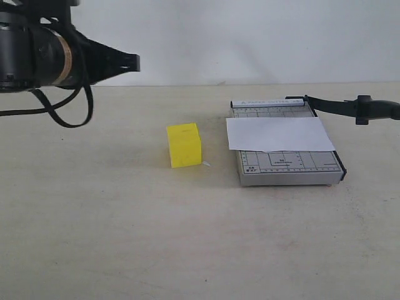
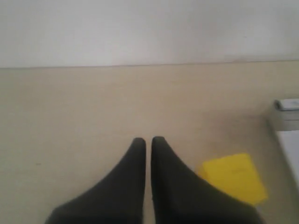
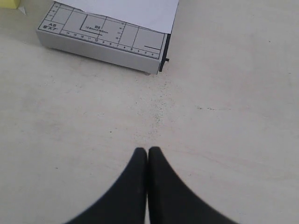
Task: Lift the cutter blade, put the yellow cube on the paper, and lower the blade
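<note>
- A pale beige table (image 1: 112, 237) takes up most of the scene, matt, with faint dark specks.
- A plain white wall (image 1: 250, 37) rises behind its far edge.
- A grey gridded cutter board (image 1: 287, 167) lies flat on the table at right, printed with rulings.
- A tiny white scrap (image 1: 206, 164) lies left of the board.

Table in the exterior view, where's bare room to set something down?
Free: the whole near strip of table in front of the yellow cube and cutter board, plus left of the cube. Tighter: the gap between cube and board; paper covers the board's middle.
</note>
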Tool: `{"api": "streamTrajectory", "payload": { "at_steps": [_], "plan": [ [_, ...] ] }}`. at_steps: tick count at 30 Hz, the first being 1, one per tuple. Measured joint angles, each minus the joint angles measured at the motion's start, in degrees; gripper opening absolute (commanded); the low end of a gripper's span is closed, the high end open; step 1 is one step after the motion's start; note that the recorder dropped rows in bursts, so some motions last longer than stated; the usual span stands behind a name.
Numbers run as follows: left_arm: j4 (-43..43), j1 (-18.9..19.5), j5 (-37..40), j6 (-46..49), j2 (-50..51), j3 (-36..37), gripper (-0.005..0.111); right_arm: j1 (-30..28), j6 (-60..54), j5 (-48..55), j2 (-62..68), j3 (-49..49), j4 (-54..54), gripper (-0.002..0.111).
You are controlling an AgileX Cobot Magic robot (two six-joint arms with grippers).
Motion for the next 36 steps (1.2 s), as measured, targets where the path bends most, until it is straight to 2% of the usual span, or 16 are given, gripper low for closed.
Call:
{"api": "streamTrajectory", "payload": {
  "at_steps": [2, 5, 9, 12, 14, 17, 21, 24, 26, 29, 32, 34, 36],
  "plan": [
    [-2.9, 0.0, -6.9, 1.4, 0.0, 0.0, 0.004, 0.0, 0.0, 0.0, 0.0, 0.0, 0.0, 0.0],
    [-3.6, 0.0, -21.2, 6.4, 0.1, 0.0, 0.004, 0.0, 0.0, 0.0, 0.0, 0.0, 0.0, 0.0],
    [4.7, 0.0, -44.7, 18.6, 1.3, 0.0, 0.004, 0.0, 0.0, 0.0, 0.0, 0.0, 0.0, 0.0],
    [10.1, -0.1, -55.1, 26.8, 1.5, 0.0, 0.004, 0.0, 0.0, -0.1, 0.0, 0.0, 0.0, 0.0],
    [12.2, -0.1, -56.9, 29.3, 1.5, 0.0, 0.004, 0.0, 0.0, -0.1, 0.0, 0.0, 0.0, 0.0],
    [13.3, -0.1, -53.1, 37.1, 1.5, 0.0, 0.004, 0.0, 0.1, -0.3, 0.0, 0.0, 0.0, 0.0],
    [13.6, -0.1, -45.1, 56.8, 1.6, 0.0, 0.004, 0.0, 0.1, -0.3, 0.0, 0.0, 0.0, 0.0],
    [11.4, -0.1, -42.5, 70.2, 1.9, 0.0, 0.004, 0.0, 0.1, -0.3, 0.0, 0.0, 0.0, 0.0],
    [1.9, -0.1, -42.2, 74.0, 2.3, 0.0, 0.004, 0.0, 0.1, -0.3, 0.0, 0.0, 0.0, 0.0],
    [-23.0, -0.1, -43.5, 78.4, 3.6, -0.2, 0.004, 0.0, 0.1, -0.3, 0.0, 0.0, 0.0, 0.0],
    [-48.8, -0.1, -43.6, 87.0, 6.3, -1.9, 0.004, 0.0, 0.1, -0.3, 0.0, 0.0, 0.0, 0.0],
    [-66.8, 0.0, -40.2, 90.9, 9.4, -4.8, 0.004, 0.0, 0.1, -0.3, 0.0, 0.0, 0.0, 0.0],
    [-79.2, 0.9, -33.2, 93.6, 12.6, -8.9, 0.004, 0.0, 0.1, -0.3, 0.0, 0.0, 0.0, 0.0]
  ]
}}
